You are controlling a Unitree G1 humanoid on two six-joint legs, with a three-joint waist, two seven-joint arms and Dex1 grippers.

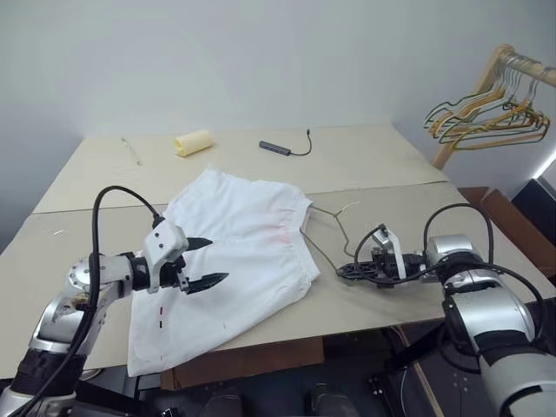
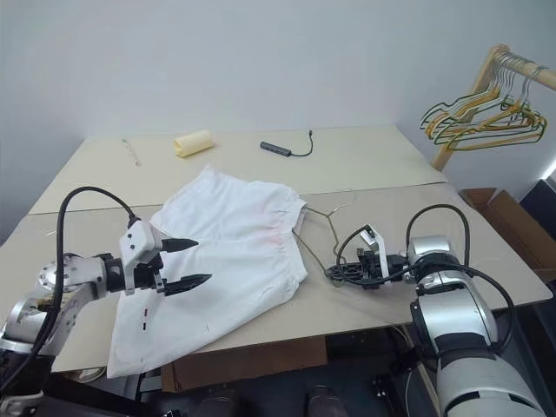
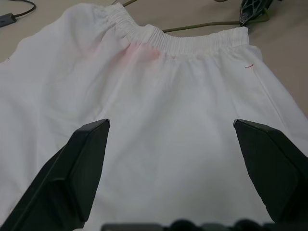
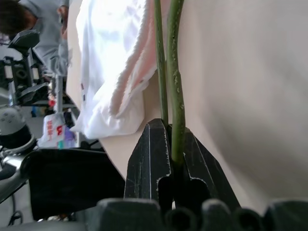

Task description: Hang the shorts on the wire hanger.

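The white shorts (image 1: 239,248) lie flat on the table, with the gathered waistband (image 3: 183,41) on the side towards my right arm and a faint pink smudge just below it. My left gripper (image 1: 218,261) hovers open just above the shorts' middle, its two black fingers (image 3: 82,168) spread wide with nothing between them. The thin olive-green wire hanger (image 4: 175,77) lies on the table beside the waistband and partly runs under the fabric edge. My right gripper (image 1: 341,271) rests low at the table surface, shut on the hanger's wire at its near corner.
At the table's back lie a yellow roll (image 1: 193,142) and a dark cabled device (image 1: 275,148). A bunch of hangers (image 1: 486,117) hangs on a wooden rack at the right, above a cardboard box (image 1: 512,226). A person (image 4: 29,19) sits beyond the table.
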